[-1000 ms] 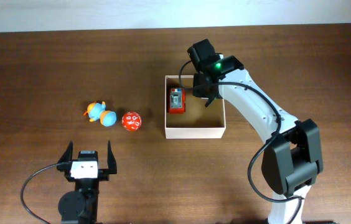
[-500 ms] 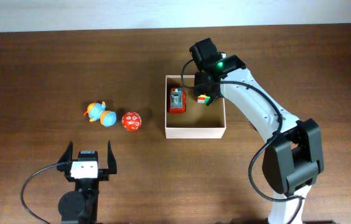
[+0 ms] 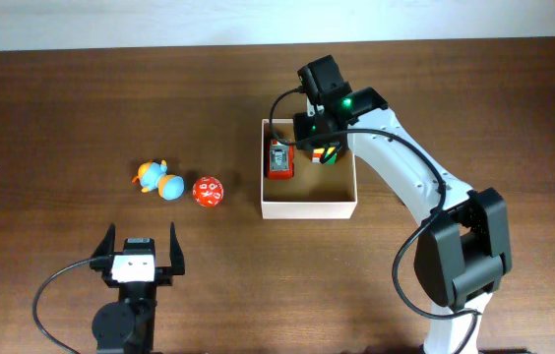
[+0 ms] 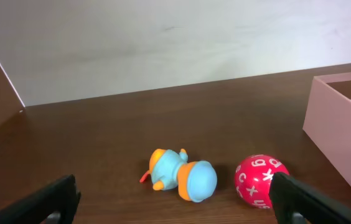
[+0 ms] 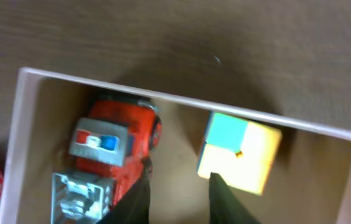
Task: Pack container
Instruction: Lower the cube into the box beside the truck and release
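Observation:
The container [image 3: 307,207] is a square white-walled box with a tan floor, right of the table's middle. In it lie a red toy truck [image 3: 278,159] at the left and a multicoloured cube [image 3: 323,154] at the far side. My right gripper [image 3: 313,131] hovers over the far rim, nearly closed and empty. In the right wrist view its fingers [image 5: 182,199] hang above the floor between the truck [image 5: 116,146] and the cube [image 5: 241,152]. A blue-and-orange duck toy [image 3: 155,180] and a red ball [image 3: 208,191] lie left of the container. My left gripper [image 3: 140,258] is open, nearer than them.
In the left wrist view the duck toy [image 4: 182,177] and the red ball [image 4: 261,180] lie ahead between the open fingers [image 4: 175,210], with the container's wall [image 4: 340,124] at the right. A pale wall runs along the table's far edge.
The cube, hidden under my right gripper a second ago, now lies free in the container. The right gripper has closed further and pulled back toward the far rim. The left arm has not moved.

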`<state>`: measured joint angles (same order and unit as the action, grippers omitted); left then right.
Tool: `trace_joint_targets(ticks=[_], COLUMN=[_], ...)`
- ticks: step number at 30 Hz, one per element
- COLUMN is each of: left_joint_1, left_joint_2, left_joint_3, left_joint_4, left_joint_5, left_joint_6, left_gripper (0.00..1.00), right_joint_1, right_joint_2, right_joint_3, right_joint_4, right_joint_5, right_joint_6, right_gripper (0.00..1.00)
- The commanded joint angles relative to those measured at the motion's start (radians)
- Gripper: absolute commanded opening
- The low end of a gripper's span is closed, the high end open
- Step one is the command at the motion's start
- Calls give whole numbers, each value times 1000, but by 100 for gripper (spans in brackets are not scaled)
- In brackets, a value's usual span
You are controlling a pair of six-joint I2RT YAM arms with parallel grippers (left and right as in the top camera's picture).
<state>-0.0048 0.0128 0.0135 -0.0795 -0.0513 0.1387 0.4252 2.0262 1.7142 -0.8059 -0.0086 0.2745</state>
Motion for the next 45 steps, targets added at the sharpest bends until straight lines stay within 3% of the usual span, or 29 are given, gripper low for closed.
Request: trace_joint_targets(ticks=[1, 19, 34, 45], left_joint_1=[-4, -4, -4, -4], left_joint_2=[-6, -6, -6, -6], left_joint_3=[-5, -5, -5, -5], left_joint_4=[-1, -1, -1, -1], left_joint_5=[11, 11, 11, 11], left_joint_6=[13, 13, 13, 13], left_gripper=[99, 99, 99, 99], right_joint_1=[7, 6, 6, 6], right_joint_2=[26, 177, 177, 179], right_joint_3=[-8, -9, -9, -9], right_joint_4=[39, 109, 101, 142], right_joint_5=[-52, -163, 61, 90], right_joint_6=[-71, -91, -84, -114], right_gripper=[22, 20, 20, 24])
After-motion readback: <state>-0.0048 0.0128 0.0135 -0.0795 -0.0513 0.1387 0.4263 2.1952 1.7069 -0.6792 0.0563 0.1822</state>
